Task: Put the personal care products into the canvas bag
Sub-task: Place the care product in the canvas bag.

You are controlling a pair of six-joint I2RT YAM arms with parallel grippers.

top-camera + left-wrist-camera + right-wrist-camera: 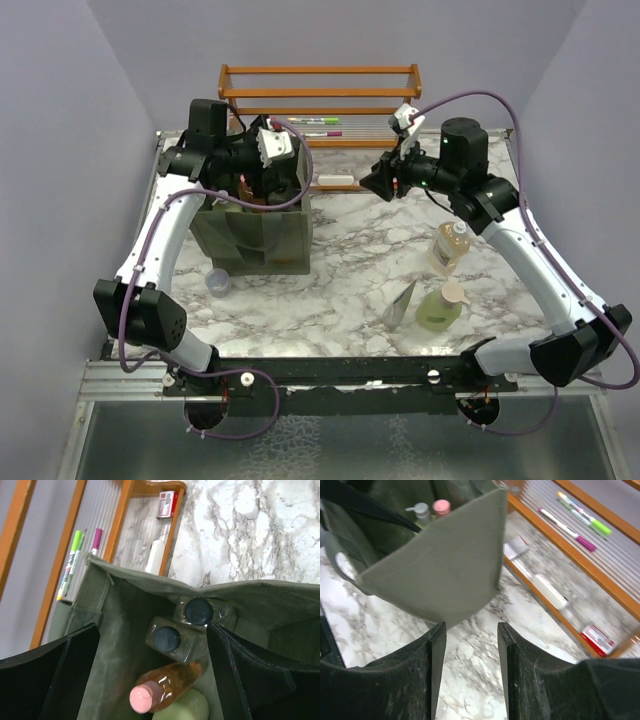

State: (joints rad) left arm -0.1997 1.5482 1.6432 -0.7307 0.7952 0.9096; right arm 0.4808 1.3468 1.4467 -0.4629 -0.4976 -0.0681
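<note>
The olive canvas bag (255, 238) stands at the left of the marble table. My left gripper (268, 172) hovers over its mouth, open and empty (152, 627). Inside the bag lie two clear bottles with black caps (199, 611) (167, 639), an orange bottle with a pink cap (167, 680) and a pale green bottle (184, 707). My right gripper (385, 180) is open and empty (470, 630) above the table, right of the bag (440, 565). An amber pump bottle (450, 245), a green pump bottle (440, 308) and a grey pouch (402, 303) rest on the table at the right.
A wooden slatted rack (320, 95) stands at the back with green and pink marker pens (318, 126) on it, and a white tube (550, 592) and a red-white box (597, 637) under it. A lavender cup (218, 283) sits in front of the bag.
</note>
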